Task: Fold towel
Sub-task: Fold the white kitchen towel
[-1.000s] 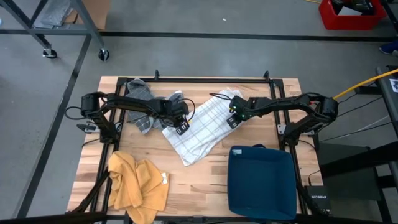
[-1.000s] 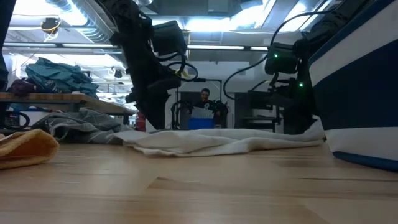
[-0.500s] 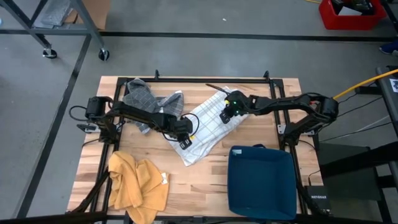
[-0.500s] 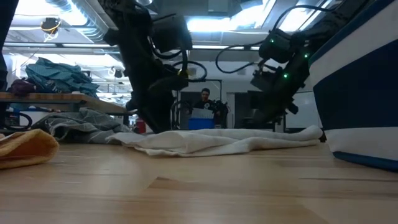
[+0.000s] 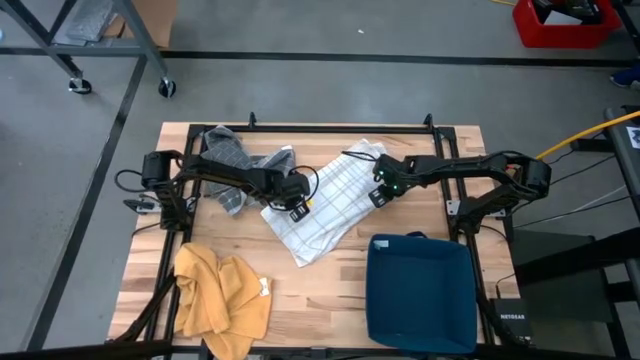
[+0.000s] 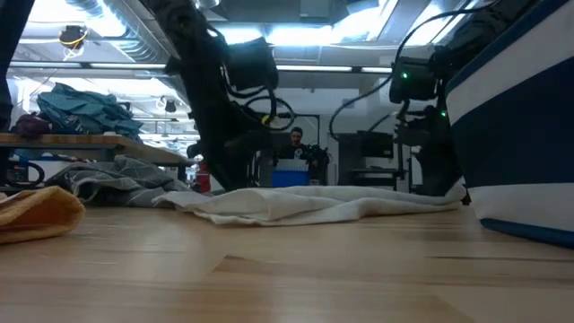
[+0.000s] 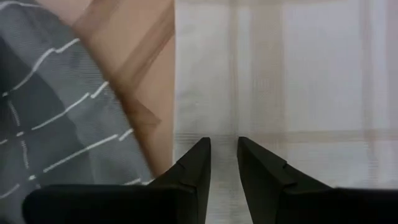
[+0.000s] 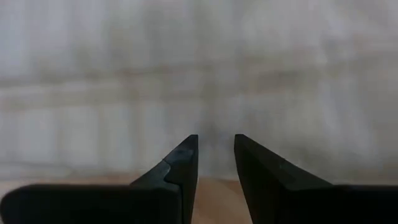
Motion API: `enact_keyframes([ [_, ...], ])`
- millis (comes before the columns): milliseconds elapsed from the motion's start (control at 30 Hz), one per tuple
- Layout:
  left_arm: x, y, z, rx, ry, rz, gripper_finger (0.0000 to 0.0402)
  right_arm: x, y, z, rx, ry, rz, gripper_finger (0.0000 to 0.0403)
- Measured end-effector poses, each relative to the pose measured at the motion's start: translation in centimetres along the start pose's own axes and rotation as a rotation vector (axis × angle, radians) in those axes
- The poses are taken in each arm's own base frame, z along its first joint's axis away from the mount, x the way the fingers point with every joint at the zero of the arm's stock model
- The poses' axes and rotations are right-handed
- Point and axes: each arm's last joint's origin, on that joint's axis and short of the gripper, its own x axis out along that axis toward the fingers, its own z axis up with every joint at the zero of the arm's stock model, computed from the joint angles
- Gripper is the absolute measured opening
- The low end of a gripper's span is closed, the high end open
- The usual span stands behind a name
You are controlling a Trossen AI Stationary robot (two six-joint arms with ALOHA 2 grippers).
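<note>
High view gives the clearest layout: the white checked cloth towel (image 5: 322,207) lies spread in the middle of the wooden slatted table (image 5: 330,290), with its long axis running diagonally from the far right corner down toward the near left. The left gripper (image 5: 297,207) stands at the towel's left edge, and the right gripper (image 5: 380,193) stands at the opposite, right edge, so each arm is close to its own side and the cloth stretches between them. From the left wrist view the fingers (image 7: 194,167) are a little apart, with a narrow gap, directly over the towel's border next to bare wood; they hold nothing that I can see. The right wrist view shows the same: fingers (image 8: 183,160) slightly apart, pointing at the towel's edge. I judge that the next move is to turn and straighten the towel, still unfolded, so its long axis runs front to back. The grey checked cloth (image 5: 236,165) touches the towel's left side, very near the left gripper, and could be caught together. The dark blue plastic bin (image 5: 420,293) stands near the towel's lower right; the crumpled yellow cloth (image 5: 222,300) lies well apart.
</note>
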Motion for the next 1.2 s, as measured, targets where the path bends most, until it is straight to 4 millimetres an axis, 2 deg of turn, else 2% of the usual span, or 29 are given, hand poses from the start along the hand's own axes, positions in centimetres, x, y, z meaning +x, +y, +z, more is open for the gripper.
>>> enact_keyframes([
  [233, 1.4, -0.6, -0.5, 0.018, 0.055, -0.036, 0.0072, 0.9, -0.3, 0.2, -0.015, -0.050, -0.138, 0.0110],
  [433, 0.8, -2.4, -1.5, 0.050, 0.074, -0.088, 0.0072, 2.9, 0.3, 1.2, -0.054, -0.098, -0.152, 0.0110],
  [600, 0.1, -4.4, -2.8, 0.054, 0.115, -0.170, 0.0072, 3.9, 0.9, 2.1, -0.058, -0.178, -0.096, 0.0110],
  [833, -1.1, -7.4, -4.7, 0.027, 0.129, -0.258, 0.0072, 3.9, 1.7, 3.2, -0.155, -0.294, -0.017, 0.0110],
  [967, -1.5, -8.9, -5.0, 0.008, 0.086, -0.330, 0.0072, 3.8, 2.1, 3.6, -0.207, -0.324, 0.046, 0.0110],
  [1067, -1.7, -9.2, -4.8, -0.015, 0.061, -0.358, 0.0072, 3.7, 2.4, 3.7, -0.218, -0.329, 0.108, 0.0110],
  [1200, -2.5, -8.4, -3.8, -0.051, 0.028, -0.374, 0.0072, 2.9, 2.8, 4.0, -0.214, -0.329, 0.212, 0.0110],
])
